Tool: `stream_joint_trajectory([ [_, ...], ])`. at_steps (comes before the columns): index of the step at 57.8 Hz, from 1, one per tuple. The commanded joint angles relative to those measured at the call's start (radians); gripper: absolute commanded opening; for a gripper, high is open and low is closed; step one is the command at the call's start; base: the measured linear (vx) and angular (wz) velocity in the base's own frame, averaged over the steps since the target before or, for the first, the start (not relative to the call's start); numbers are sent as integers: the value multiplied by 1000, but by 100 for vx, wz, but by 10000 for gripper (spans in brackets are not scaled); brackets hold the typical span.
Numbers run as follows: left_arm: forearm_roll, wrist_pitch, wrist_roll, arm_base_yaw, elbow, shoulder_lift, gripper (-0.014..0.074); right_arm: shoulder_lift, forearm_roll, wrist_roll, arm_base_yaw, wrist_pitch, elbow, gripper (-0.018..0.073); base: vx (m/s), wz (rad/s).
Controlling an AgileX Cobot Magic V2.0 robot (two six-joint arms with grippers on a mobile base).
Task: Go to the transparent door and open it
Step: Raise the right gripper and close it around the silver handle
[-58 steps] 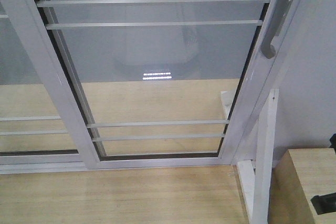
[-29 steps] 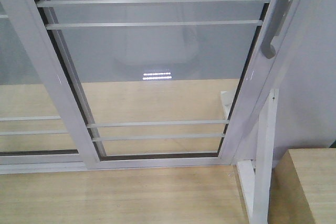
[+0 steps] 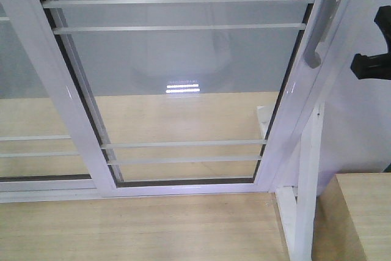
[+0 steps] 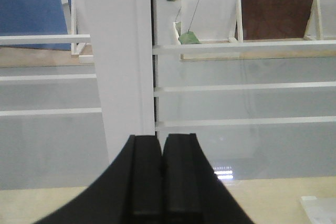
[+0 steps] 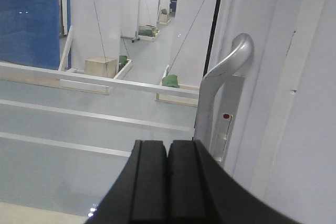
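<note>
The transparent door (image 3: 183, 65) fills most of the front view. It is a white-framed glass panel with thin white bars near its top and bottom, and its top is cut off by the frame edge. Its curved grey pull handle (image 3: 316, 44) sits on the right stile, and only the lower end shows here. To the left is a second glass panel (image 3: 24, 90), also cropped, and its stile overlaps the door's left stile.

A black arm part (image 3: 374, 59) pokes in at the right edge near the handle but apart from it (too cropped to say which piece). Below are the wood floor (image 3: 140, 230), a white post (image 3: 307, 181) and the corner of a wooden box (image 3: 360, 212).

In the right wrist view, my right gripper (image 5: 168, 179) has its jaws pressed together with nothing between them. The handle (image 5: 223, 82) is just above and to their right, not touching. The glass is dim and things behind it are hazy.

In the left wrist view, my left gripper (image 4: 163, 177) also has its jaws pressed together and empty. It faces a wide white stile (image 4: 121, 77) with barred glass on either side, and I can't tell which panel the stile belongs to.
</note>
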Motion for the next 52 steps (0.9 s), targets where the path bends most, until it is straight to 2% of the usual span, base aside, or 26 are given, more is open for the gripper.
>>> stream_joint_trajectory([
  [1,0,-93,-6,-5,-37,6,15,15,-2,-7,-4,-128,-36,7,0,0],
  [8,0,-95,-6,-5,-37,7,48,15,-2,-7,-4,-127,-36,40,0,0],
  [17,0,-92,-6,-5,-37,7,139,15,-2,-7,-4,-126,-36,150,0,0],
  [25,0,-93,-6,-5,-37,7,280,15,-2,-7,-4,-122,-36,319,0,0],
  [36,0,-93,-6,-5,-37,7,485,15,-2,-7,-4,-121,-36,608,0,0],
  [39,0,-93,-6,-5,-37,7,521,15,-2,-7,-4,-121,-36,652,0,0],
  [44,0,-92,-6,-5,-37,7,556,17,-2,-6,-4,-123,-36,686,0,0],
  [52,-8,-92,-6,-5,-37,7,563,38,43,-10,-10,-130,-36,670,0,0],
])
